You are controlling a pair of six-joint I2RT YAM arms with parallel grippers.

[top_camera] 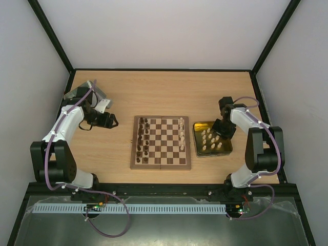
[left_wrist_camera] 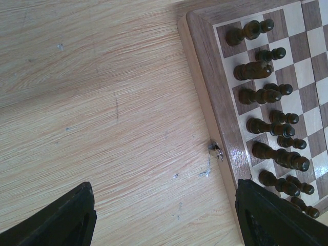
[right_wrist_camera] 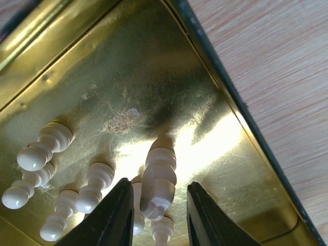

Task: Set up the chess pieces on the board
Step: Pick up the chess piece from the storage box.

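Note:
The board (top_camera: 160,165) lies mid-table. Dark chess pieces (top_camera: 144,139) fill its left two files, and a few pale ones (top_camera: 182,134) stand on its right side. More pale pieces (top_camera: 210,141) stand in the gold-lined tray (top_camera: 195,141) to the right. My right gripper (right_wrist_camera: 158,184) is low in the tray (right_wrist_camera: 128,77), open around an upright pale piece (right_wrist_camera: 160,177) with a gap on each side. My left gripper (left_wrist_camera: 163,193) hangs open over bare table beside the board's left border (left_wrist_camera: 205,77), near the dark pieces (left_wrist_camera: 266,95).
A silver tin (top_camera: 82,95) sits at the back left, behind the left arm. A small metal latch (left_wrist_camera: 216,150) sticks out of the board's left edge. Several other pale pieces (right_wrist_camera: 46,146) crowd close to the left of the right gripper's fingers.

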